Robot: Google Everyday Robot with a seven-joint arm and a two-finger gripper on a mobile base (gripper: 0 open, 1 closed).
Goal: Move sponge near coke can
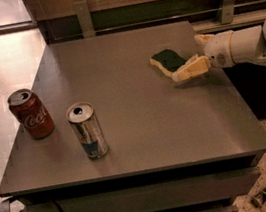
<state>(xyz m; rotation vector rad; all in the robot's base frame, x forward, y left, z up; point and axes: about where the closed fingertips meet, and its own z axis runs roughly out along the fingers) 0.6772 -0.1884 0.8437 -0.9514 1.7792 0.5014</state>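
Lying green side up toward the right of the counter (139, 142), the sponge (166, 61) is well apart from the coke can (31, 114) at the left edge. The gripper (189, 58) reaches in from the right with its fingers (191, 69) spread, the nearer one just at the sponge's right end. A silver-and-blue can (87, 131) stands near the coke can.

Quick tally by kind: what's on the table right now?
Cans: 2, the coke can and a silver-blue can
Sponges: 1, the sponge
Total: 3
The gripper is at the sponge's right end, jaws open.
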